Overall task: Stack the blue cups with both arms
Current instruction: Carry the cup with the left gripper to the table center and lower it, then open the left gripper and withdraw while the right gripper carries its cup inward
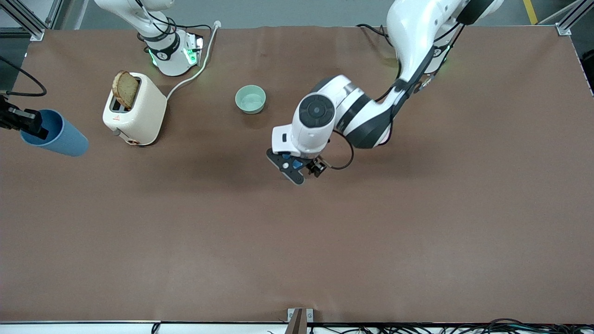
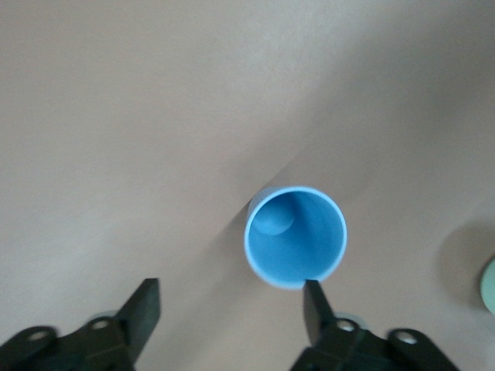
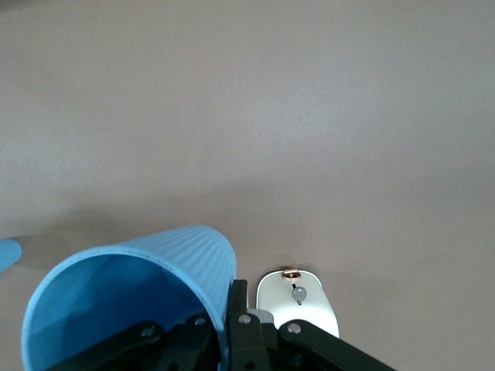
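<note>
The left gripper (image 2: 228, 309) hangs over the middle of the desk (image 1: 417, 232), jaws spread wide with nothing between them. Straight below it a blue cup (image 2: 295, 236) stands upright, mouth up, apparently just let go; in the front view the arm hides it.

The second cup (image 1: 54, 133) is up in the air over the right arm's end of the desk, beside the toaster (image 1: 134, 109), tilted on its side. The right gripper (image 1: 21, 121) has its jaws clamped on the rim, one finger inside.

To my eye the next job is the right arm's. The left gripper should lift straight up and clear so it doesn't clip the rim. Then the held cup needs turning base down, centring over the open mouth, and lowering slowly until it seats before the jaws part. The green bowl (image 1: 250, 99) sits well apart, out of the way.
</note>
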